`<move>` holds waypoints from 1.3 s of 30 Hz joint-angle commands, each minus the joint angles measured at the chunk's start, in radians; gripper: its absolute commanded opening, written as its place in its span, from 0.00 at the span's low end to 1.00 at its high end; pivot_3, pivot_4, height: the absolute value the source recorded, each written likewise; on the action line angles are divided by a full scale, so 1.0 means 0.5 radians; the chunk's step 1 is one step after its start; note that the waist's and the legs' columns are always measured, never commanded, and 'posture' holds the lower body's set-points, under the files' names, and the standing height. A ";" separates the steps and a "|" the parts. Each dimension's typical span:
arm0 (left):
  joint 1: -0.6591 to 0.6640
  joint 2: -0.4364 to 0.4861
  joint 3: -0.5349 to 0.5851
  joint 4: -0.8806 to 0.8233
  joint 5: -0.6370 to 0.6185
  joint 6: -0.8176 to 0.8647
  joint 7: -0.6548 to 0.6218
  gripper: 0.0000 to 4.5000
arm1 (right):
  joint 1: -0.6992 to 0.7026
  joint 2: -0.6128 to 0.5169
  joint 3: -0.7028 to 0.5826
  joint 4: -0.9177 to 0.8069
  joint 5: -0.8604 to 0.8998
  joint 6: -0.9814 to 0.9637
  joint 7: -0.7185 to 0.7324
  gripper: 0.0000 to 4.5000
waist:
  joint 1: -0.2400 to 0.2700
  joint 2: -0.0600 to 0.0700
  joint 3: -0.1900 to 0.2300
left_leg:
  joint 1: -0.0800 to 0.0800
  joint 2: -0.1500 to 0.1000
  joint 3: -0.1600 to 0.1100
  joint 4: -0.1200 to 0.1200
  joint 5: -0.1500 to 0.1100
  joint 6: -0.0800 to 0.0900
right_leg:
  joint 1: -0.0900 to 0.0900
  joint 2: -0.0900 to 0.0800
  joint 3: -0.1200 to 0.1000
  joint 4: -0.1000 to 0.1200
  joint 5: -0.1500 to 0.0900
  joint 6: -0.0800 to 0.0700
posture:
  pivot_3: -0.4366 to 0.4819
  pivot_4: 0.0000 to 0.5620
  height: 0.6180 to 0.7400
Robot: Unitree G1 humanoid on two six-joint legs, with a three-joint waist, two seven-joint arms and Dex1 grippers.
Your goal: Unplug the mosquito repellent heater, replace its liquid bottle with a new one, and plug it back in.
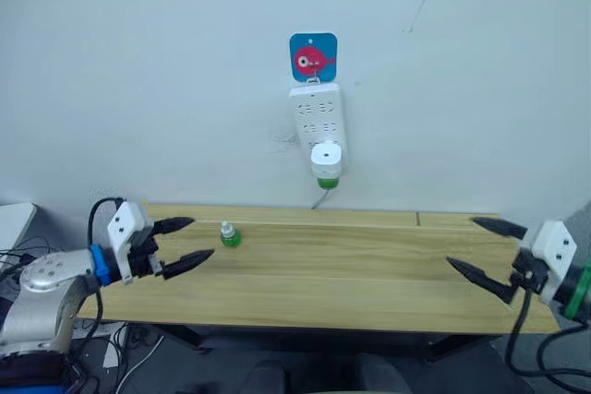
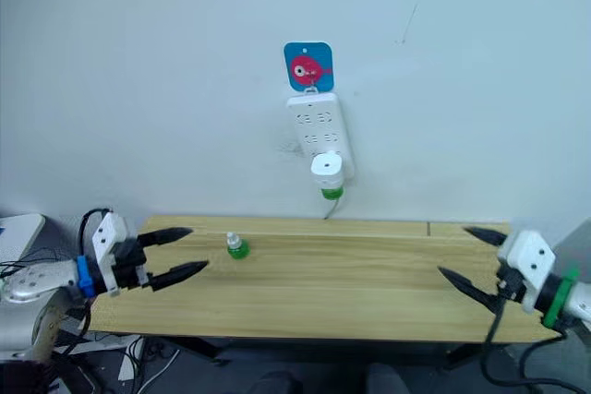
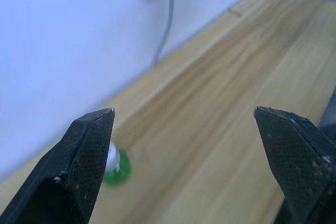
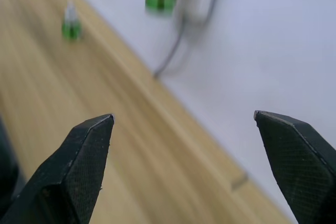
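Note:
The white mosquito repellent heater [image 1: 326,160] is plugged into the lowest socket of a white power strip [image 1: 317,117] on the wall, with a green liquid bottle [image 1: 327,183] under it. A second small green bottle [image 1: 229,235] with a white cap stands upright on the wooden table [image 1: 351,274], left of centre near the wall. My left gripper [image 1: 185,242] hovers open over the table's left end, a short way left of that bottle. My right gripper [image 1: 487,247] is open at the table's right end, holding nothing.
The power strip hangs from a blue hook plate with a pink fish [image 1: 313,57]. A grey cord [image 1: 320,198] drops from the strip behind the table. Cables and clutter [image 1: 120,343] lie on the floor under the table's left end.

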 commanded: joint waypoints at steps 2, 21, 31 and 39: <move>-0.276 -0.082 -0.057 -0.042 -0.070 0.195 0.111 1.00 | -0.208 -0.019 0.082 -0.386 0.184 0.365 -0.273 0.99 | -0.015 -0.007 0.011 | -0.001 -0.001 -0.001 0.000 0.000 0.000 | 0.000 0.000 -0.001 -0.001 0.001 0.002 | 0.41 0.15 1.00; -1.262 -0.516 -0.313 0.920 0.150 0.096 0.099 1.00 | -0.703 -0.004 0.306 -0.658 0.384 0.949 -0.631 0.99 | -0.135 -0.022 0.084 | -0.011 -0.003 -0.004 0.001 0.000 0.000 | -0.004 0.000 -0.001 -0.007 0.008 0.013 | 0.28 0.24 1.00; -1.604 -0.651 -0.324 1.444 0.277 -0.118 0.003 1.00 | -0.718 -0.016 0.302 -0.727 0.425 1.037 -0.699 0.99 | -0.191 -0.028 0.104 | -0.027 -0.003 -0.007 0.002 0.000 0.000 | -0.015 -0.001 -0.002 -0.009 0.010 0.018 | 0.25 0.25 1.00; -1.798 -0.715 -0.312 1.762 0.377 -0.295 -0.048 1.00 | -0.726 -0.020 0.284 -0.747 0.449 1.081 -0.708 0.99 | -0.203 -0.029 0.113 | -0.030 -0.003 -0.008 0.003 0.000 0.000 | -0.018 -0.001 -0.004 -0.009 0.010 0.018 | 0.24 0.25 1.00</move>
